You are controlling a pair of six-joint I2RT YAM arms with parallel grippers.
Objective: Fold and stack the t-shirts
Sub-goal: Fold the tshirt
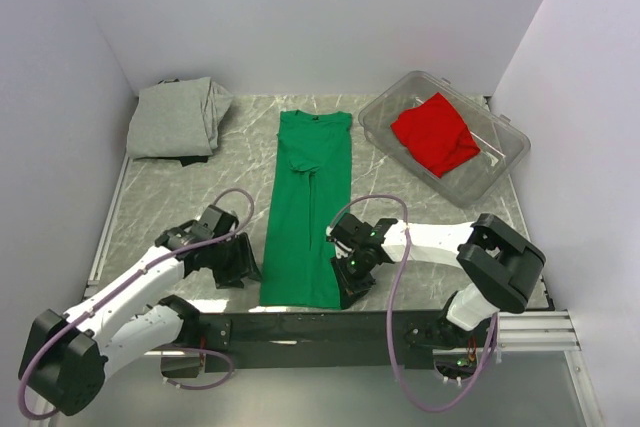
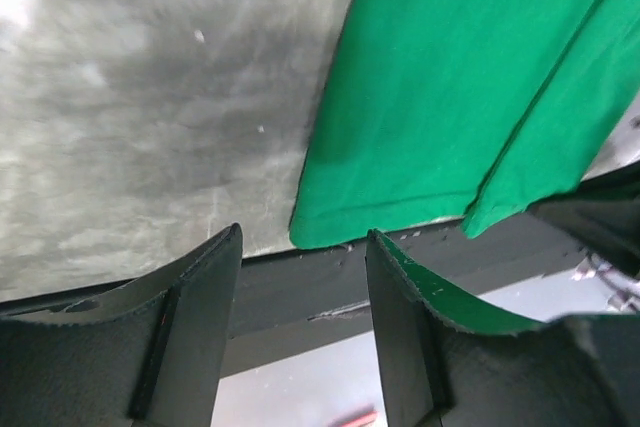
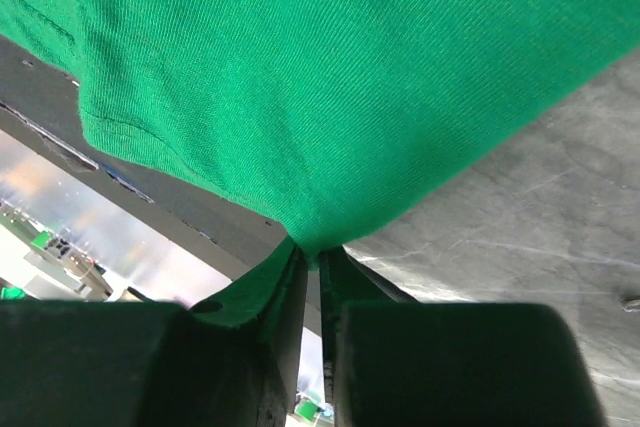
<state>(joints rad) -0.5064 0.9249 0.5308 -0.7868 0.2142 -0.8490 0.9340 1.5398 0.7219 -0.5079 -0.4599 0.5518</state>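
Your right gripper [image 3: 312, 252] is pinching the green t-shirt [image 1: 308, 207] at its lower right hem corner, with the jaws closed on the cloth. Your left gripper [image 2: 303, 237] is standing with its fingers apart just beside the lower left corner. The shirt is lying as a long strip down the middle of the top view. The grey t-shirt [image 1: 175, 117] is sitting at upper left, and the red t-shirt [image 1: 433, 134] is in the clear bin [image 1: 505, 162] at upper right.
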